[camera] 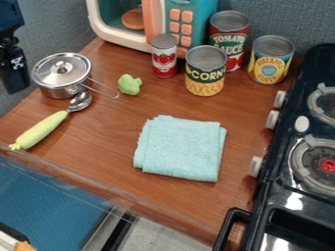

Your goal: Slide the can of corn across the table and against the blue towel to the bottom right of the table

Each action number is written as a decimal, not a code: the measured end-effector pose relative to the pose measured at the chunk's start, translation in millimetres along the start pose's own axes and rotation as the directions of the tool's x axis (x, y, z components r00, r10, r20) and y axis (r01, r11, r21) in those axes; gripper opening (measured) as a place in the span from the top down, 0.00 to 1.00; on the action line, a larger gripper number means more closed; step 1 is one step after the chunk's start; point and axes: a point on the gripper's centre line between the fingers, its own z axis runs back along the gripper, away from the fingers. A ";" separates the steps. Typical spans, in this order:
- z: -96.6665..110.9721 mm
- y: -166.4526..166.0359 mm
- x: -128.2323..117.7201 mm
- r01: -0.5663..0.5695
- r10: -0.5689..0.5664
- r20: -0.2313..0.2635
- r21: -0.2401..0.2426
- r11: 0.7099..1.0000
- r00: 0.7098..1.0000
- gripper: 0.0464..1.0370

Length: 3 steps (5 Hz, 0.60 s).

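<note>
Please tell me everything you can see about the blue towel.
The light blue cloth towel looks like terry, with a fluffy surface. It is folded into a nearly square pad; layers show along its right edge. It lies on the brown wood-look table, nearer the camera than the metal corn can with yellow label, touching only the table, nothing on top.

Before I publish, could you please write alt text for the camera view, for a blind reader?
A can of corn stands with other cans at the back of a wooden table, apart from a folded blue towel. A lidded pot and a spoon are at left, a black stove at right, a robot arm at upper left.
</note>
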 end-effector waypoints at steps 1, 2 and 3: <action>-8.2 -0.9 0.6 0.017 -0.017 -0.011 -0.029 0.999 1.000 0.04; -19.8 18.8 24.6 0.240 -0.238 0.054 -0.047 0.970 0.970 0.04; -17.2 33.3 44.1 0.366 -0.365 0.092 0.004 0.930 0.926 0.04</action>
